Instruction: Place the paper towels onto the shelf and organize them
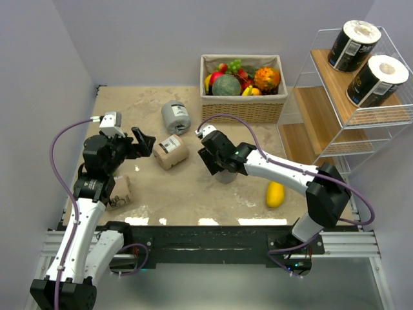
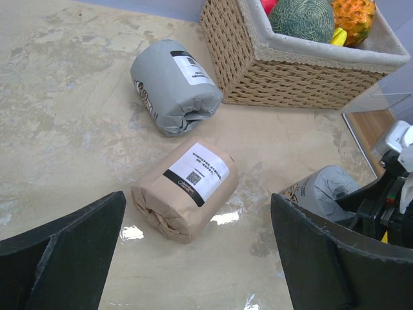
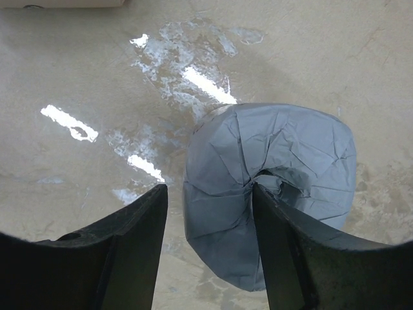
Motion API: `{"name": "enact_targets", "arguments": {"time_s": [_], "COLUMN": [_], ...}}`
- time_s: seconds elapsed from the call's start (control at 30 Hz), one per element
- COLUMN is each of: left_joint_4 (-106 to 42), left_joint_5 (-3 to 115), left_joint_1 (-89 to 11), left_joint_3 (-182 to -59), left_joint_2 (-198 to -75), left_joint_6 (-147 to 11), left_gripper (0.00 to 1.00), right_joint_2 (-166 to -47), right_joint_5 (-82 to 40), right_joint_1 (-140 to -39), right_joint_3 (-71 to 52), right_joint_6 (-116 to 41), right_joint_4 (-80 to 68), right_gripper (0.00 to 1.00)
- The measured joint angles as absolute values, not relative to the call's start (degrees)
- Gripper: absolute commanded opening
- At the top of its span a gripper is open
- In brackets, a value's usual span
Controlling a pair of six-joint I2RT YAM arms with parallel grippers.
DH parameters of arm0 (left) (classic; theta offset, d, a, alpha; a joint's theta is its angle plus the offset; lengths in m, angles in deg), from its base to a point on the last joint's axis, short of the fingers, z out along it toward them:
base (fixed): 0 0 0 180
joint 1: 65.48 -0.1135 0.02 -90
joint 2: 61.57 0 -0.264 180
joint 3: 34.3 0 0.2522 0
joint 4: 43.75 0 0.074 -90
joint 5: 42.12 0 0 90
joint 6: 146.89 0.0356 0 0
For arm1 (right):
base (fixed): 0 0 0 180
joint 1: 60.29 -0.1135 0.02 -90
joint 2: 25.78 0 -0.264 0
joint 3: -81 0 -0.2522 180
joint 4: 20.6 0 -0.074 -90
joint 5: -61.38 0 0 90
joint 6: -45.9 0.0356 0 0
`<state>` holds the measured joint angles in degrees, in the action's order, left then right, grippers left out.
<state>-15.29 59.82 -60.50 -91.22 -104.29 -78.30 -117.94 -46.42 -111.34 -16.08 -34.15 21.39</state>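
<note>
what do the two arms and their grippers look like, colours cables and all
The left arm and right arm both have white links with black joint housings. A purple cable loops loosely along each one. The left gripper and right gripper each have two broad matte black fingers, with a small white-and-grey camera block at the wrist. No markings are legible.

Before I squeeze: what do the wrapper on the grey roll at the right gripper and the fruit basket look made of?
Grey roll: matte paper wrap, it seems; sharp creases, pleats tucked into the core hole. Basket: woven wicker or similar fibre, tan, matte; visible weave, pale cloth-looking liner at the rim.
</note>
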Motion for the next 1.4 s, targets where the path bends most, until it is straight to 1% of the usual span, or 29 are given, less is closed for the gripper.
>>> {"name": "enact_targets", "arguments": {"time_s": [0.07, 0.3, 0.47, 0.8, 0.97, 1.2, 1.4], "left_joint_4": [-15.29, -15.31, -15.29, -15.31, -15.29, -15.31, -15.31], "left_joint_5": [59.82, 59.85, 59.85, 59.85, 59.82, 59.82, 59.87], "left_joint_1": [-60.50, -60.50, -60.50, -60.50, -60.50, -60.50, -60.50], "left_joint_3": [-91.22, -91.22, -91.22, -91.22, -91.22, -91.22, -91.22], "left_joint_2": [-104.29, -104.29, -104.29, -104.29, -104.27, -103.96, -103.96], "left_joint_6": [-78.30, -78.30, -78.30, -78.30, -78.30, -78.30, -78.30], "left_gripper": [1.00, 1.00, 1.00, 1.00, 1.00, 1.00, 1.00], "right_joint_2": [-118.81, -121.41, -121.48, -119.36, -115.55, -111.16, -110.98], "right_joint_5": [-47.15, -50.27, -52.24, -56.30, -61.66, -69.46, -74.79], "right_joint_1": [-111.47, -112.13, -112.52, -112.70, -112.70, -110.99, -103.63], "right_joint_3": [-16.03, -16.01, -16.01, -15.94, -13.17, -3.31, 3.81], "right_joint_6": [-34.01, -34.06, -34.26, -38.52, -43.19, -50.41, -56.57], "right_joint_4": [21.34, 21.48, 21.50, 23.92, 27.77, 29.39, 29.91], "right_gripper": [0.56, 0.47, 0.37, 0.29, 0.29, 0.30, 0.31]}}
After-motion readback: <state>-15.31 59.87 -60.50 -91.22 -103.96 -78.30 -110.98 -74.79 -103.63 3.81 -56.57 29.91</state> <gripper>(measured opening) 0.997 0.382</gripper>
